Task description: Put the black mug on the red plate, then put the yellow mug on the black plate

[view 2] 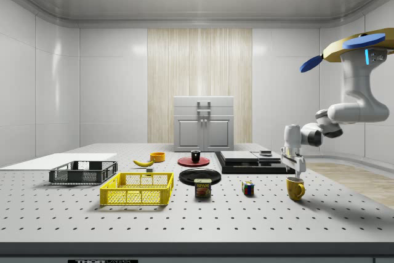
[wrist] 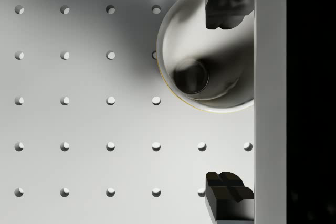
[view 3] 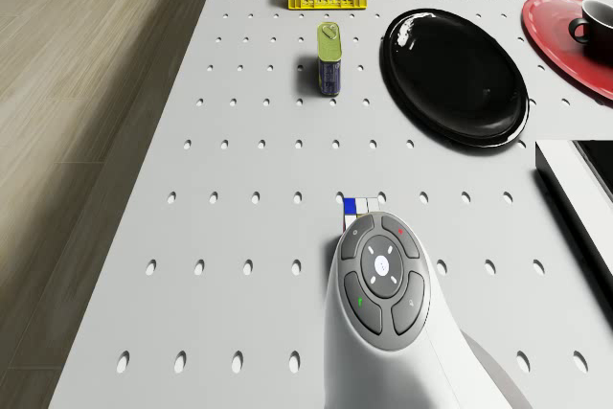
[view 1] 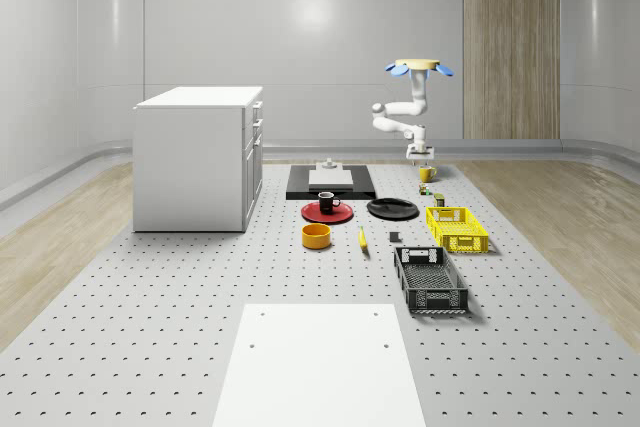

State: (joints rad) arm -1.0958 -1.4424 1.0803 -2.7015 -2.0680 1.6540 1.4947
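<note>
— While the drone (view 2: 360,44) hovers beside the black plate (view 2: 200,176), where's the yellow mug (view 2: 295,188)?
— Beyond that plate, under the gripper (view 2: 298,167); fingers spread, empty.
— Handling?
— Likely rigid, glossy, slippery; pinch its rim wall.

In the side view, one mug (view 2: 195,156) stands on the far plate (view 2: 193,162), with a second plate (view 2: 200,177) in front of it. To that view's right, the can (view 2: 203,188), the cube (view 2: 247,188) and another mug (view 2: 295,188) sit in a row on the surface (view 2: 184,220). Two crates (view 2: 136,189) (view 2: 83,172) lie to the left.
</note>
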